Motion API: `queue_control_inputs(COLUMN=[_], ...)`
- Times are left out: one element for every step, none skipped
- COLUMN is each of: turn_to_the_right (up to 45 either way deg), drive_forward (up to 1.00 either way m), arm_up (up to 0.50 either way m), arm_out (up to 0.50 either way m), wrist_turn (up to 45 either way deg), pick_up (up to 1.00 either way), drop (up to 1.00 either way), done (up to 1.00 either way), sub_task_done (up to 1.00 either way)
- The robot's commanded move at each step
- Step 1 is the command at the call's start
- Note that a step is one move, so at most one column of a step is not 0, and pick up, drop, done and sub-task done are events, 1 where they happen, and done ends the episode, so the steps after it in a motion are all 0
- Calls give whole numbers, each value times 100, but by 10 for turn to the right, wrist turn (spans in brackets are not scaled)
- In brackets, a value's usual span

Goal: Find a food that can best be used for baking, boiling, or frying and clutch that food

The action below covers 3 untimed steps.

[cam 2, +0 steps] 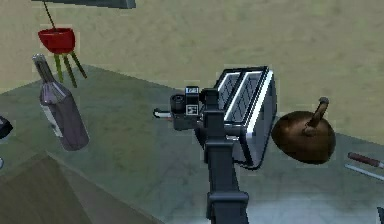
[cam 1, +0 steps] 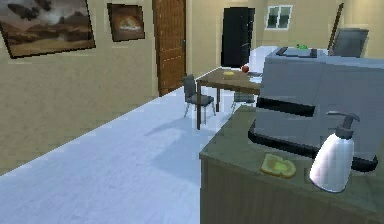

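End effector (cam 2: 160, 113) over the table (cam 2: 120, 170), fingers toward the bottle (cam 2: 60, 110), with bare tabletop behind its tip, so it holds nothing; whether it is released or clenched cannot be told. No sure cooking food is made out: the likeliest candidate, a brown round lump (cam 2: 303, 138), lies past the toaster (cam 2: 245, 112), on the side away from the end effector's fingers, so the reach must shift that way.
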Motion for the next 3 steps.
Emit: queue_control_inputs(turn_to_the_right=[0, 0, 0], drive_forward=[0, 0, 0], arm_up=[0, 10, 0], arm_out=[0, 0, 0], wrist_turn=[0, 0, 0], pick_up=[100, 0, 0], drop=[0, 0, 0], done=[0, 0, 100], sub_task_done=[0, 0, 0])
